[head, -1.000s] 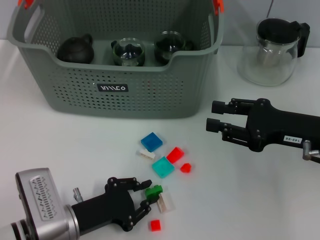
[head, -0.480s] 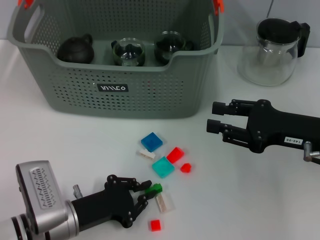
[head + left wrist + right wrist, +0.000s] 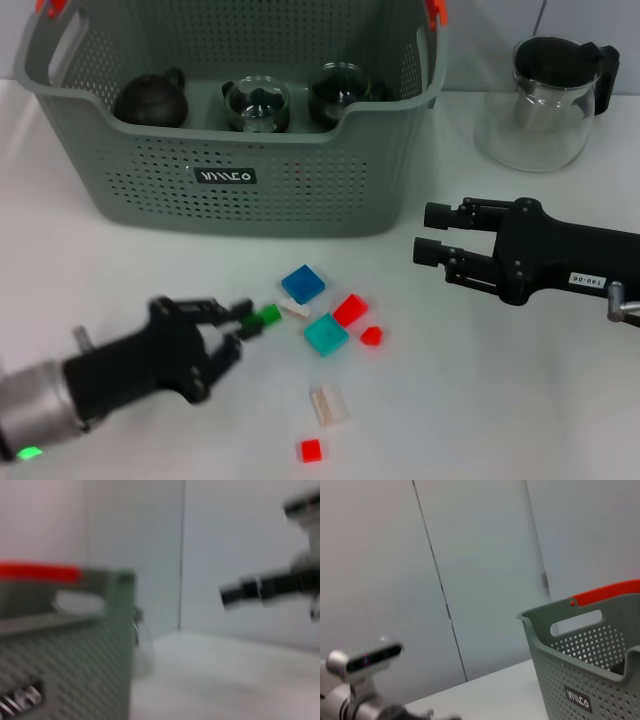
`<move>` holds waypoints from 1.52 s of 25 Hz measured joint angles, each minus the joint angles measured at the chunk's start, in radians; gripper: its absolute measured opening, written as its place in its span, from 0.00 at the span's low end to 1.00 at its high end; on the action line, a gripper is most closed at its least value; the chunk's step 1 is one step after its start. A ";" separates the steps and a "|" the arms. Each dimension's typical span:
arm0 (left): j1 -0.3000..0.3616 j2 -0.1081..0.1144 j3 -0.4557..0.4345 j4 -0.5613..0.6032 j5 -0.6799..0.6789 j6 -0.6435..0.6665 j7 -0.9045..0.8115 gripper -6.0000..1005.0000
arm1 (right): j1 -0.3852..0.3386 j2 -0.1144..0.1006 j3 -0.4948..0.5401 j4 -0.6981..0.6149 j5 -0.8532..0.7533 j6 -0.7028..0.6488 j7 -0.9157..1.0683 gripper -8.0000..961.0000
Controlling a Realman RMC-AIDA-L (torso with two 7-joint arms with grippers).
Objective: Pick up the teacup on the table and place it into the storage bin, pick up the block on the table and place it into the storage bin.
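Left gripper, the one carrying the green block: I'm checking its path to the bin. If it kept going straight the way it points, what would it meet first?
The left gripper, shut on the green block, points right and slightly away. First in line is likely the blue block or the small white piece, not the storage bin; its height is unclear.

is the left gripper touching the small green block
Touching. In the head view the left gripper pinches the small green block between its black fingertips, with no gap showing, in front of the grey-green perforated storage bin.
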State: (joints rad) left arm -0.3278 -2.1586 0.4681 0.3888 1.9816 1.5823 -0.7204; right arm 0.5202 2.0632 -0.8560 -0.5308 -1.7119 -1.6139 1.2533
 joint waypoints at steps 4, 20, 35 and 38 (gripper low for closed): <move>-0.024 0.034 -0.097 0.082 -0.006 0.174 -0.152 0.17 | 0.002 0.001 0.000 0.000 0.000 0.001 0.000 0.54; -0.366 0.157 -0.086 0.266 -0.092 -0.047 -0.790 0.19 | 0.008 0.006 -0.008 0.001 0.000 0.007 0.002 0.54; -0.406 0.087 0.392 0.362 -0.017 -0.653 -0.970 0.21 | 0.007 0.005 0.000 0.002 0.000 0.006 0.001 0.54; -0.397 0.078 0.372 0.386 -0.043 -0.623 -0.975 0.21 | 0.009 0.005 0.000 0.002 0.000 0.006 0.001 0.54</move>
State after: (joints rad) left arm -0.7253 -2.0804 0.8403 0.7744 1.9389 0.9592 -1.6951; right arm 0.5293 2.0677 -0.8559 -0.5292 -1.7119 -1.6076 1.2548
